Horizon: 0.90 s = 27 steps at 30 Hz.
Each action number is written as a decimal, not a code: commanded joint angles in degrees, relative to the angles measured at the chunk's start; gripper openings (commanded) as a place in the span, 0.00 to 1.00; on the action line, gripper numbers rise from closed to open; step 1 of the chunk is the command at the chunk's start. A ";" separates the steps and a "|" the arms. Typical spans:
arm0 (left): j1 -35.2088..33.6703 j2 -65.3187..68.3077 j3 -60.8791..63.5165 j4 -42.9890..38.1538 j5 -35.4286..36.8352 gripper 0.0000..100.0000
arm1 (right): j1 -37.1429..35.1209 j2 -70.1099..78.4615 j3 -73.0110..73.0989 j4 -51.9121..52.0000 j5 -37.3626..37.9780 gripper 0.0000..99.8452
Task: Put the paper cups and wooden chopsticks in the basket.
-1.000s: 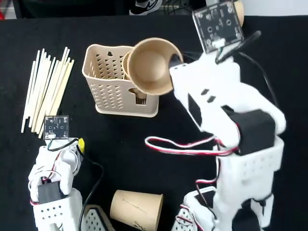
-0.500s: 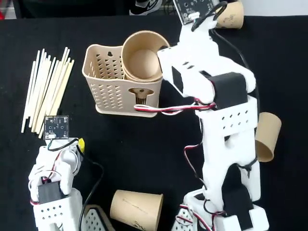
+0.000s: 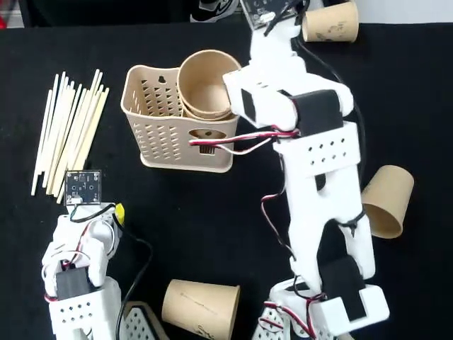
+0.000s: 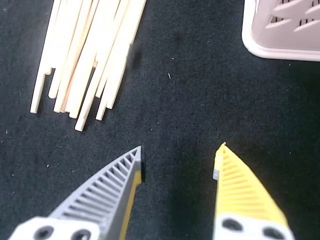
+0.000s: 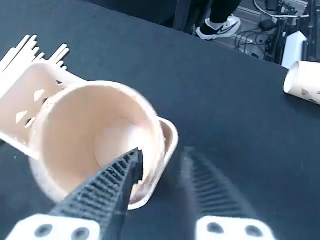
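While the paper cup [image 5: 100,130] sits in the basket [image 5: 20,107], the spread right hand [image 5: 162,152] straddles its rim.

A black desk [image 3: 184,227] is holding everything up. A pale basket [image 3: 170,134] with little holes is standing upright on it, toward the far side. A bunch of wooden chopsticks [image 3: 67,131] is lying flat on the left, near the basket but not touching it. Three paper cups are lying on their sides on the desk. The far cup [image 3: 329,23] is resting at the back edge, the right cup [image 3: 386,200] is lying out on the right, and the near cup [image 3: 202,308] is lying at the front edge.
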 commanded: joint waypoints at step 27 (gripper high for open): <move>0.84 -0.44 1.01 -0.79 -0.44 0.24 | 44.48 -24.04 27.65 16.79 66.64 0.27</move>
